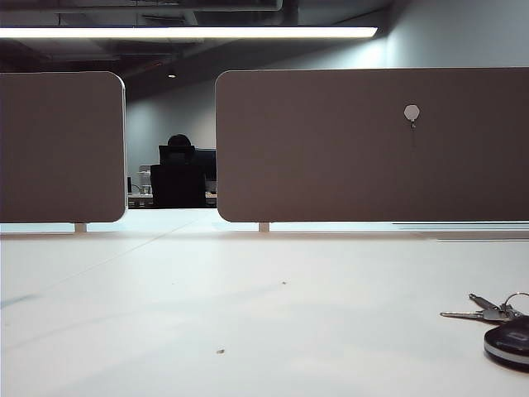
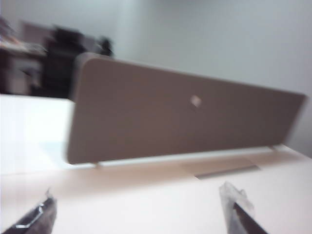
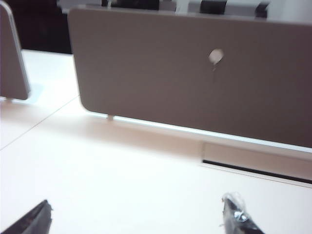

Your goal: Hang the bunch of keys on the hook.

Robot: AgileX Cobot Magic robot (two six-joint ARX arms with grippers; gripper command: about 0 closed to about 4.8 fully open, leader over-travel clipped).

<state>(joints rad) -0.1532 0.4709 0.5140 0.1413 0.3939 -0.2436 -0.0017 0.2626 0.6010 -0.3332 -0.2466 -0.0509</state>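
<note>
Bunch of keys [image 1: 500, 324] was seen lying on table [image 1: 248, 314] near front right corner, untouched. Hook [image 1: 412, 113] was fixed on brown panel [image 1: 372, 149] standing along table's far edge. Left gripper [image 2: 139, 214] was held above table, jaws wide apart, empty; view blurred, probably facing panel. Right gripper [image 3: 141, 217] likewise spread, empty, facing hook.

Open-plan office. Brown divider panels [image 1: 372, 145] stand along the far edge of a white desk [image 1: 207, 306]; behind them a person at a monitor [image 1: 186, 155], a dark chair [image 1: 177, 186], strip ceiling light [image 1: 190, 32].
</note>
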